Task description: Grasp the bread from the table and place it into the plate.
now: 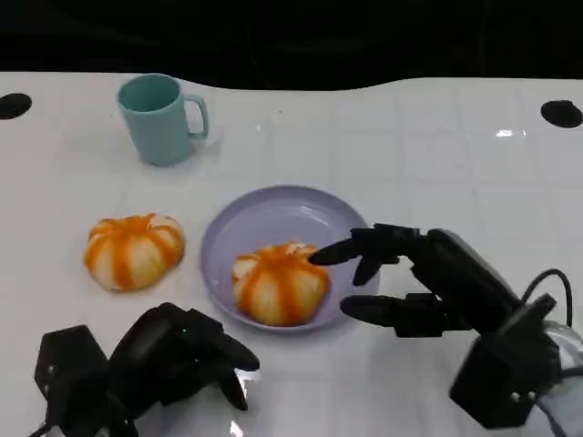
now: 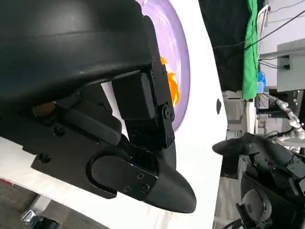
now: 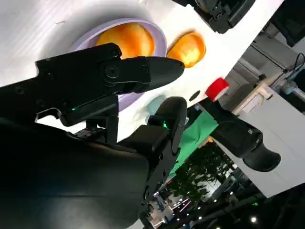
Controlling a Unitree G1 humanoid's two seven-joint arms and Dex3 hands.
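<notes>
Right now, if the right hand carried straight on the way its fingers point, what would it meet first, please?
Most likely the bread lying in the plate. The right hand is open, fingers aimed at it from beside the plate's rim. Its height above the table is hard to judge, so it might skim over.

Bright, even overhead light washes the white table [image 1: 383, 137], with small glare spots (one at the far right, others near the close edge). Shadows are soft and short. Both wrist views are tilted, their near black hand shells dark and slightly blurred; backgrounds are soft.
</notes>
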